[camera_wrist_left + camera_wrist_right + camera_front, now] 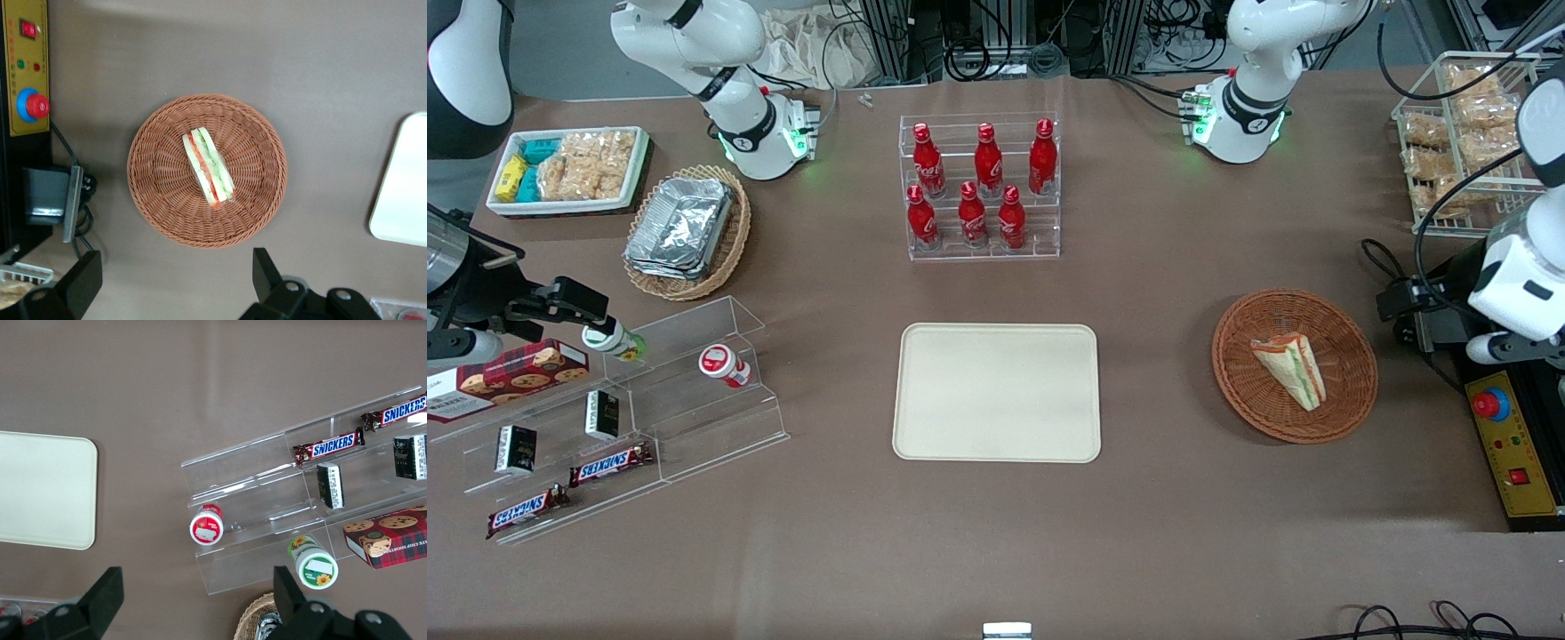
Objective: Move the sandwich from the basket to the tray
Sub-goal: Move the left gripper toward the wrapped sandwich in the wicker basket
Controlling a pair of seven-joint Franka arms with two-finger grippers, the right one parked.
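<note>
The sandwich [1291,366] [209,167], a pale wedge with green and red-orange layers, lies on its side in the middle of the round reddish-brown basket [1232,373] [153,193]. The cream tray [996,391] [403,187] lies flat and bare beside the basket, toward the parked arm's end of the table. My gripper [175,277] hangs high above the table just off the basket's rim, toward the working arm's end. Its black fingers [267,270] stand wide open with nothing between them, well apart from the sandwich.
A yellow control box with a red button [1516,444] [27,67] sits close to the basket at the table's edge. A rack of red bottles [983,191] stands farther from the front camera than the tray. A clear snack shelf [605,418] and a foil-tray basket [685,229] lie toward the parked arm's end.
</note>
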